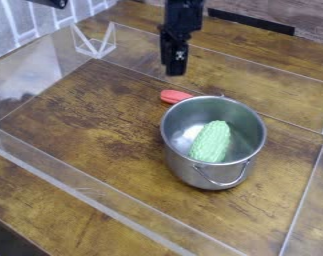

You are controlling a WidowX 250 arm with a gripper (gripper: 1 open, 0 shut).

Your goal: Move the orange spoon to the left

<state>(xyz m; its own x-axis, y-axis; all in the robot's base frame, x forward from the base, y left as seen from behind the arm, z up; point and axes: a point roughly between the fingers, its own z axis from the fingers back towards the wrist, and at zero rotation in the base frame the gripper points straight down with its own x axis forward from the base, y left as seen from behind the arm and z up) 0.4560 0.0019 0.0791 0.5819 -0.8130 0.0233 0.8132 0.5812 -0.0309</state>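
Brown worktop (90,125) underneath; the orange spoon (175,97) lies just behind the steel pot (213,142). My gripper (176,68) hangs beyond it, fingers apart, nothing held. Coming in low, I could clip the rim and shove the pot.

1 black arm reaches down, jaws (176,71) pointing downward.

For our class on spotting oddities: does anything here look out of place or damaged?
Nothing looks spilled or damaged. Slightly odd: the orange spoon lies partly hidden behind the steel pot.
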